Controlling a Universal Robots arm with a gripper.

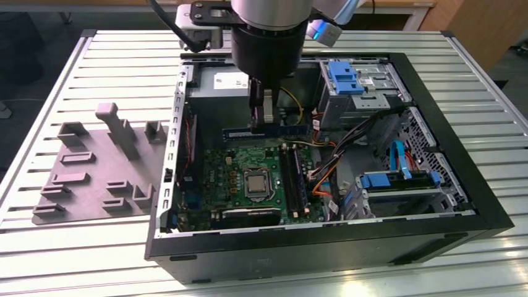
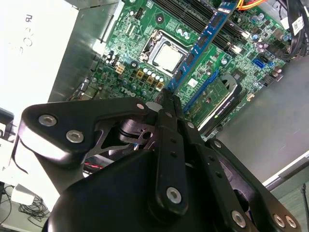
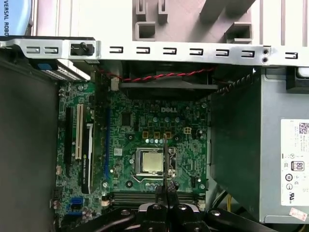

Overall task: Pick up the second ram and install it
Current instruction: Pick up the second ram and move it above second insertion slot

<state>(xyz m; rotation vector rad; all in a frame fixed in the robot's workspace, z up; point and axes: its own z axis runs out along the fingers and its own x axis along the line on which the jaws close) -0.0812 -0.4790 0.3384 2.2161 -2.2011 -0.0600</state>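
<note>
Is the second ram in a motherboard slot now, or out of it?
Out. In the exterior view the tool is shut on the second ram, holding it level above the motherboard, not seated in the black slots.

Place: a robotics lab or test workshop (nothing homely about it).
Worktop: ribbed aluminium slats point(image 1: 99, 49) across the whole exterior view, built like a machine bench.
Arm: an industrial robot arm point(image 1: 266, 37) reaching down at upper centre.
Workpiece: an open desktop computer case point(image 1: 330, 252) lying on its side at centre, its motherboard point(image 1: 239, 173) bared.
Fixture: a grey moulded plate point(image 1: 91, 185) with upright posts, at left.
Surroundings: wooden furniture point(image 1: 486, 25) at upper right.
</note>
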